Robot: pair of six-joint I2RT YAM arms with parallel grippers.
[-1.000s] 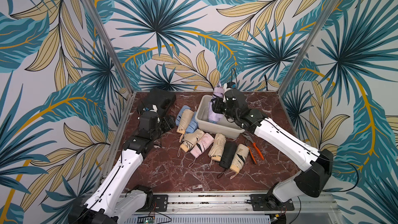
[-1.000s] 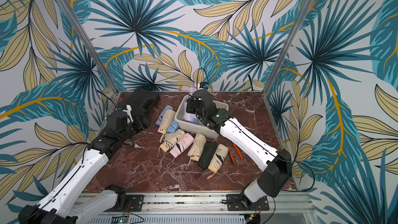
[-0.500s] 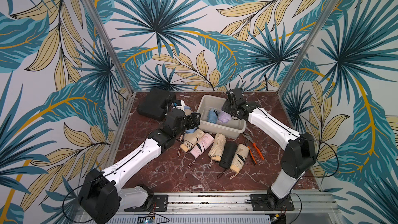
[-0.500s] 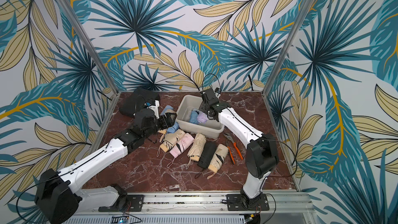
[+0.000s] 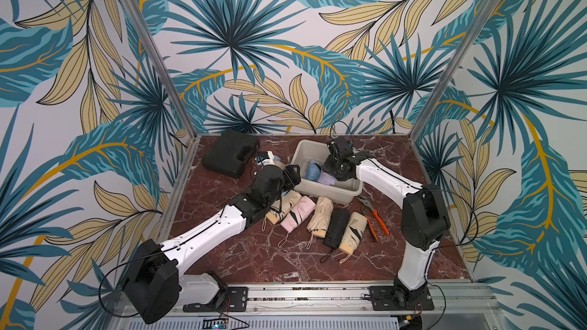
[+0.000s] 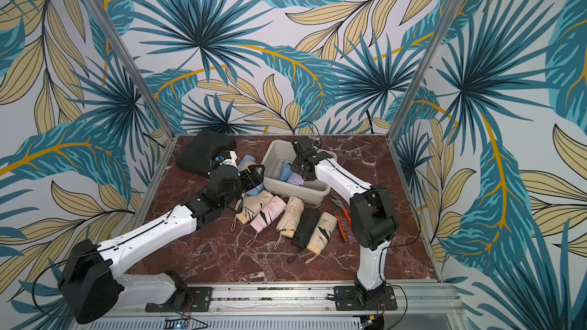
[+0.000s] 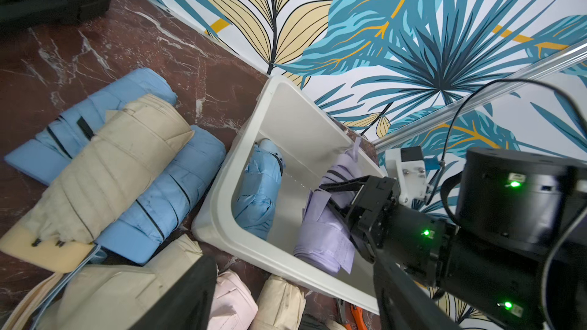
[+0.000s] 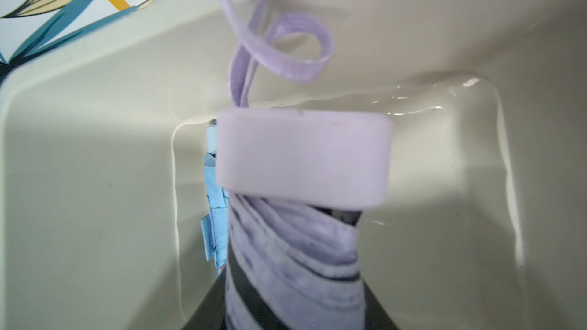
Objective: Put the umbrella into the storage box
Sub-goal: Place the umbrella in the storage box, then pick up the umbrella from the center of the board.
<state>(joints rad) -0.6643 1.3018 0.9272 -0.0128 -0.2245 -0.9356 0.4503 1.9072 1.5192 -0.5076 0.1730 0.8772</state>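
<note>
White links (image 5: 206, 233), black joints (image 5: 424, 217), green LEDs (image 7: 514, 184)

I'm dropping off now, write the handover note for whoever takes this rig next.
Right gripper: shut on the lilac umbrella, down inside the storage box, not yet released.
Left gripper: open, empty, by the blue-and-beige umbrella pile beside the box.
Done: a blue umbrella lies in the box.
Left: release the lilac one, then box the pile and the row of five in front of the box.
</note>
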